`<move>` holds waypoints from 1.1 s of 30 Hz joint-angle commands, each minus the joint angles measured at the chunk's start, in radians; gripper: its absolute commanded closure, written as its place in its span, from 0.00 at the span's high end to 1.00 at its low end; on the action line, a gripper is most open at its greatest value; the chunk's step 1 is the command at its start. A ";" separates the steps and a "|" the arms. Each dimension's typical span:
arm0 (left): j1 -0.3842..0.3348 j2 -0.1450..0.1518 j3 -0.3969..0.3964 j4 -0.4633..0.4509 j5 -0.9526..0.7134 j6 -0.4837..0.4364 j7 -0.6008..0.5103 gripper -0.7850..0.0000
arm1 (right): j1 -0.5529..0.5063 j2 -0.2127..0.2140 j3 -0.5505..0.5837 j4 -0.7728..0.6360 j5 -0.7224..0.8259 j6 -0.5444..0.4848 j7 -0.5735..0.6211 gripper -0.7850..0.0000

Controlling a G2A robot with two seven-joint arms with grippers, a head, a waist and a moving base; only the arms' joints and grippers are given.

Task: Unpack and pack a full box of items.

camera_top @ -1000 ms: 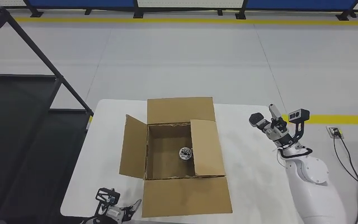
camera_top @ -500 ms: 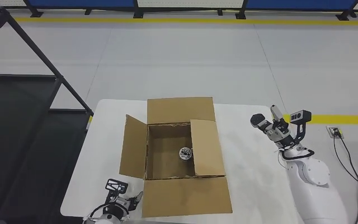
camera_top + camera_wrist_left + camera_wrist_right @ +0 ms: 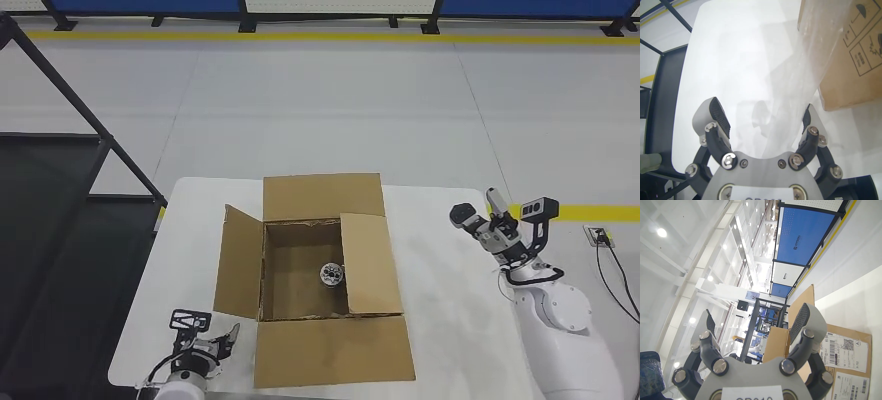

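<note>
My left pincer [image 3: 761, 108] is released: its two ribbed fingers stand wide apart with only a loose sheet of clear plastic and the white desk [image 3: 730, 56] showing between them. It sits low over the desk's near left corner. The cardboard box [image 3: 853, 56] lies just beside it, off to my right, and one bottom corner of the box's brown wall is close to one fingertip but not touching it.

From the top view, the cardboard box [image 3: 320, 270] stands in the middle of the desk [image 3: 450, 330] with its top open. The near flap [image 3: 335, 350] is folded out flat toward me, and my left pincer [image 3: 218, 338] is just off that flap's left end. The right flap [image 3: 370, 262] leans in over part of the opening. Down on the box floor, close to that flap's edge, lies a small round item [image 3: 330, 273]; I cannot make out what it is.

My right pincer [image 3: 756, 311] is released too, with its fingers spread and nothing held. It is raised at the right edge of the desk [image 3: 477, 207], well apart from the box. In its wrist view the box [image 3: 829, 347] lies past one finger, with paper labels [image 3: 844, 351] stuck on its brown side.
</note>
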 commanded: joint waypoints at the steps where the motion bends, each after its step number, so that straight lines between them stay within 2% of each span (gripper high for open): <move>1: -0.001 0.000 -0.010 -0.007 -0.001 0.015 -0.002 1.00 | 0.000 0.000 0.001 0.002 0.003 -0.001 0.000 1.00; 15: -0.038 -0.003 -0.042 -0.061 0.056 0.068 -0.046 1.00 | -0.005 0.004 0.004 0.000 0.009 -0.008 -0.004 1.00; 25: -0.124 -0.005 -0.029 -0.017 0.079 0.054 -0.118 1.00 | -0.025 0.007 0.013 -0.017 0.010 -0.010 -0.014 1.00; 29: -0.104 -0.006 -0.020 -0.032 0.101 0.047 -0.116 1.00 | -0.035 0.009 0.016 -0.026 0.012 -0.008 -0.020 1.00; 33: -0.034 -0.006 -0.024 -0.088 0.124 0.047 -0.085 1.00 | -0.040 0.009 0.016 -0.031 0.011 -0.005 -0.027 1.00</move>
